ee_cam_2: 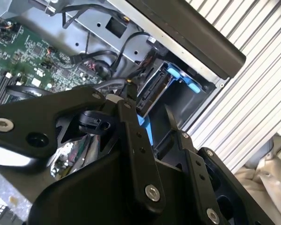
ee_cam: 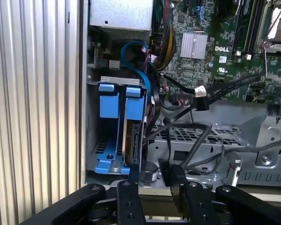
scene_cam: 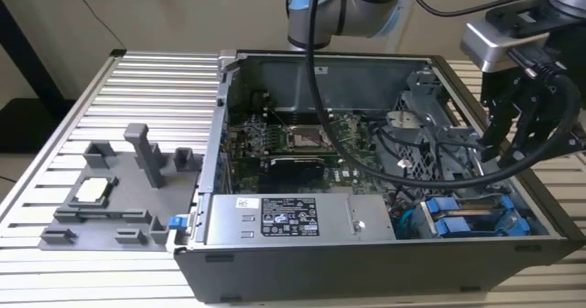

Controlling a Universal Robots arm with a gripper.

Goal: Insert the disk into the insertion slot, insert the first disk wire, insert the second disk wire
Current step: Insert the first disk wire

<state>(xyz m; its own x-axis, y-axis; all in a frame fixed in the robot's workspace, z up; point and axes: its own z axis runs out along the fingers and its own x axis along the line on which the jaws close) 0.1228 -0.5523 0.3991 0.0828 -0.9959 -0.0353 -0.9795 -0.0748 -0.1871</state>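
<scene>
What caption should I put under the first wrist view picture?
The disk stands in the slot, with the open gripper near its end.

A ribbed aluminium table [scene_cam: 137, 81] carries an open desktop computer case [scene_cam: 366, 267] and, just beside it toward the exterior view's left, a grey plastic fixture tray [scene_cam: 128, 202].

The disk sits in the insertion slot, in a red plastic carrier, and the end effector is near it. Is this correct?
Not fully. The carrier is blue, not red, as the first wrist view shows. The rest holds: the disk sits in the insertion slot, and the end effector is near it.
</scene>
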